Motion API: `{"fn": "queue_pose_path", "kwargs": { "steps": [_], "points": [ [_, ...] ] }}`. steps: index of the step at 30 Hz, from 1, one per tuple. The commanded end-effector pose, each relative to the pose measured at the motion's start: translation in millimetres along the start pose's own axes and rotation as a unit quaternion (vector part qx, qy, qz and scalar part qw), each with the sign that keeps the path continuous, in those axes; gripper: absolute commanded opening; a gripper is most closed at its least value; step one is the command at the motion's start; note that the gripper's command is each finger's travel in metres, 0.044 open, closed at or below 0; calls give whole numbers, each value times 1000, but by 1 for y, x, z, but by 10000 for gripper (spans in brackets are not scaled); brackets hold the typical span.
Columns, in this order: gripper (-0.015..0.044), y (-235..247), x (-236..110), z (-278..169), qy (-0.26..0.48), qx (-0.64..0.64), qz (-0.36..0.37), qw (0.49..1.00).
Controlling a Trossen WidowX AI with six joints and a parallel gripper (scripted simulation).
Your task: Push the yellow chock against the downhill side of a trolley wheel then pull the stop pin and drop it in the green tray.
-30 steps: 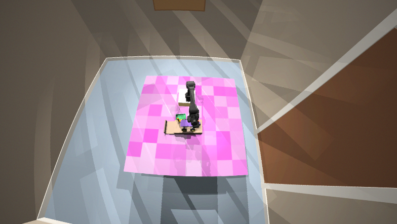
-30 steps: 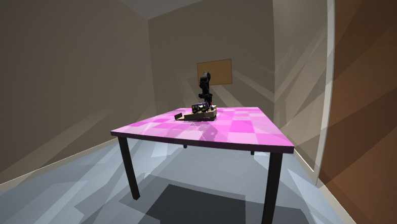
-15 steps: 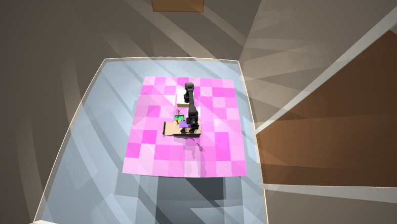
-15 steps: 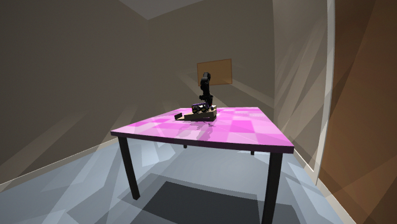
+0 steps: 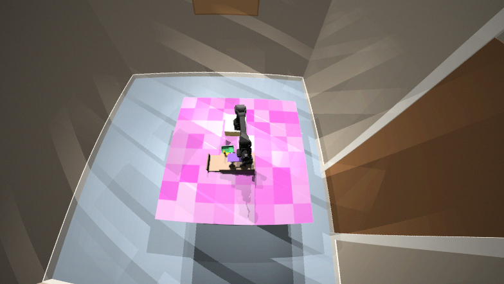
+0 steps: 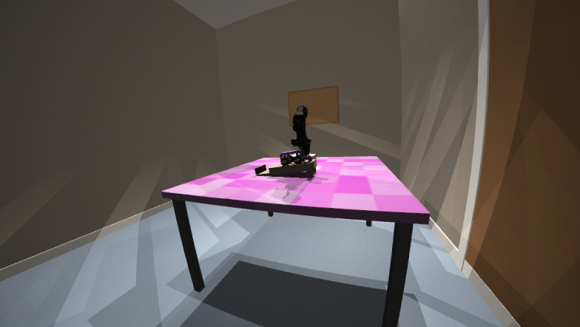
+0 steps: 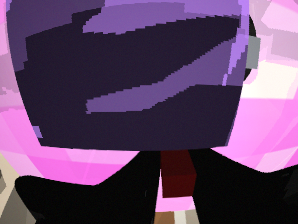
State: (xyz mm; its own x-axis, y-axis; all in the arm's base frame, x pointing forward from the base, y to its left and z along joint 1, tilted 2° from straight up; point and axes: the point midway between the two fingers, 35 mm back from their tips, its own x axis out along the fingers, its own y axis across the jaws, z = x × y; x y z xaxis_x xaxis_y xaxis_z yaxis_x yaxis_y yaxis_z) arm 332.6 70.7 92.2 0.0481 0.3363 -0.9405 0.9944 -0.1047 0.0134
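The purple-topped trolley (image 5: 232,157) (image 6: 288,154) (image 7: 133,50) stands on the tan ramp (image 5: 215,162) (image 6: 294,170). In the wrist view it fills most of the frame. The red head of the stop pin (image 7: 178,172) sits at the trolley's near end, between my dark fingers. My gripper (image 7: 170,144) (image 5: 243,162) (image 6: 302,153) is low at the trolley's uphill end and shut on the pin. A small yellow-orange spot, probably the chock (image 5: 224,151), shows by the trolley's far left corner; whether it touches a wheel I cannot tell. The green tray (image 5: 225,148) lies just beyond the ramp.
The ramp rests on a pink chequered table (image 5: 282,197) (image 6: 353,194). A white and tan block (image 5: 229,127) stands by the arm's base behind the ramp. A dark lip (image 6: 260,169) stands at the ramp's low end.
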Motion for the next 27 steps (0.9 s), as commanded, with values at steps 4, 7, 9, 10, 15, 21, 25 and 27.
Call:
{"fn": "queue_pose_path", "kwargs": {
  "steps": [4,7,9,10,15,21,25,27],
  "points": [
    [0,0,-6,-1,1,2,0,1000],
    [0,-1,-8,-1,1,2,0,1000],
    [0,-1,-9,-1,1,2,0,1000],
    [0,-1,-9,-1,1,2,0,1000],
    [0,-2,-12,-1,1,2,0,1000],
    [0,-2,-15,-1,1,2,0,1000],
    [0,-2,-18,-1,1,2,0,1000],
    [0,-2,-19,-2,1,2,0,1000]
  ]
}}
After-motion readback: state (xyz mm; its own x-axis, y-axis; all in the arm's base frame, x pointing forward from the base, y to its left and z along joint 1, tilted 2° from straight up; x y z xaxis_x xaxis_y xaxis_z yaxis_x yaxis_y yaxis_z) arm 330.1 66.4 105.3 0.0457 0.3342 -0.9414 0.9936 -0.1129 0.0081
